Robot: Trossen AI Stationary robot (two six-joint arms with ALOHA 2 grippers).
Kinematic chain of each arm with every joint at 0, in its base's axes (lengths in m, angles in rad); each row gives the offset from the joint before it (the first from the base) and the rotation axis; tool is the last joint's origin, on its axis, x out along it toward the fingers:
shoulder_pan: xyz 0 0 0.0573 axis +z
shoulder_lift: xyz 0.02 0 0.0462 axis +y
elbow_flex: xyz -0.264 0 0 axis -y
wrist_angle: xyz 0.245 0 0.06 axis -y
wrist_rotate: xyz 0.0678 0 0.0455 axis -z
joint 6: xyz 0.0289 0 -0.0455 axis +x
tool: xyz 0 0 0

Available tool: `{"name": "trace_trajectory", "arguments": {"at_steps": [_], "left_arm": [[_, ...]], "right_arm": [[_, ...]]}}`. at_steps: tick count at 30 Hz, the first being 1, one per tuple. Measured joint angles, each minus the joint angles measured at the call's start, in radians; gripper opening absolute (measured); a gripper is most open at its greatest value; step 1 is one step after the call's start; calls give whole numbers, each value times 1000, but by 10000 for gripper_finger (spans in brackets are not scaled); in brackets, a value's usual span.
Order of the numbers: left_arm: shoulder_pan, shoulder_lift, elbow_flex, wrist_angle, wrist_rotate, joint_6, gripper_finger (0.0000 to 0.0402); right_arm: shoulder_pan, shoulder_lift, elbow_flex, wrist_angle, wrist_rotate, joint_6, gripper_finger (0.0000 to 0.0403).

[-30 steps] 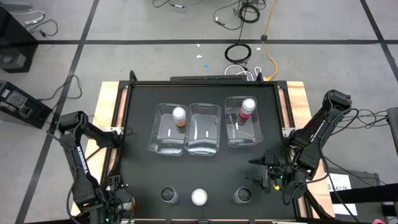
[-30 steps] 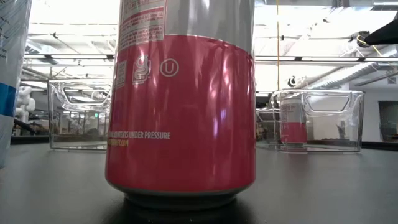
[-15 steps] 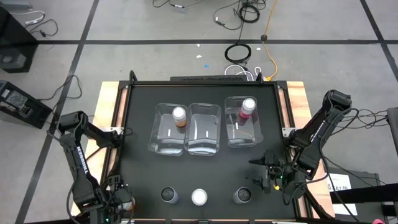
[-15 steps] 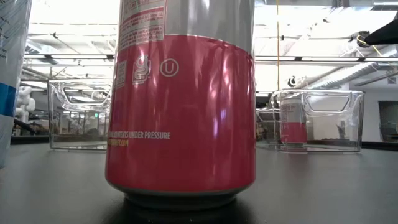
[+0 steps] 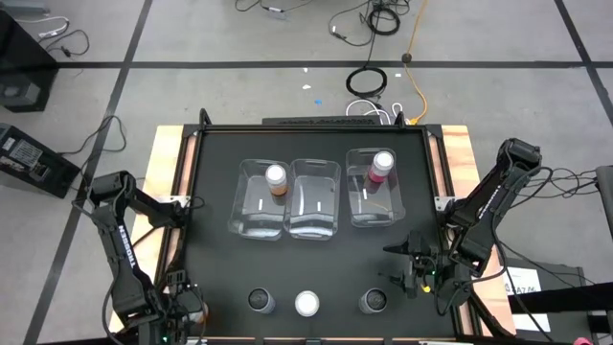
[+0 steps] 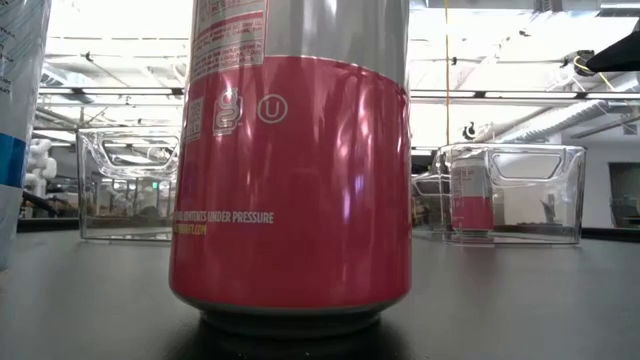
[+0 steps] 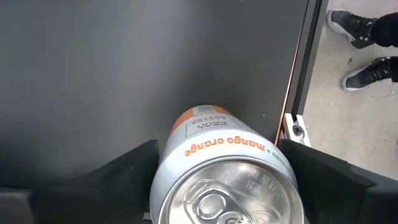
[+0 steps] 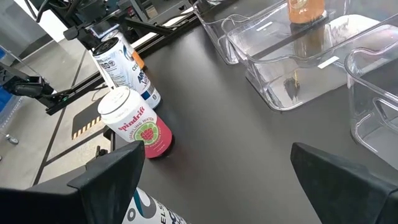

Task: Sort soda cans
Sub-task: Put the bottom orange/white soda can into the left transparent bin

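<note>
**Cans unchanged; six counted**

Soda cans hold the same positions as one second ago. Three stand in a row on the table's near edge: dark [image 5: 260, 301], pink [image 5: 306, 304], dark [image 5: 374, 302]. Left bin [image 5: 259, 216] holds one orange can [image 5: 276, 178]; right bin [image 5: 375, 206] one pink [image 5: 382, 164]; middle bin [image 5: 314, 213] none. Left gripper [image 7: 221, 186] clamps an orange can [image 7: 221, 168]. Right gripper [image 5: 414, 273] spread, holding nothing.

My black table [image 5: 211, 192] has wooden edges and stands on a grey floor [image 5: 192, 38] crossed by dark lines. Cables [image 5: 369, 81] coil on the floor beyond the far edge, and a black box [image 5: 24, 158] sits off to the side. Bright ceiling lights [image 6: 110, 25] glare overhead.
</note>
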Motion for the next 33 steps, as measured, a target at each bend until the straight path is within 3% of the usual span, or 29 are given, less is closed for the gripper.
{"name": "trace_trajectory", "arguments": {"at_steps": [5,24,33], "left_arm": [[0,-1,0,0,-2,0,302],[19,-7,0,-5,24,0,319],[82,-41,26,-106,27,1,319]], "right_arm": [[0,0,0,0,0,-7,396],[0,0,0,0,0,-9,396],[0,0,0,0,0,-11,396]]}}
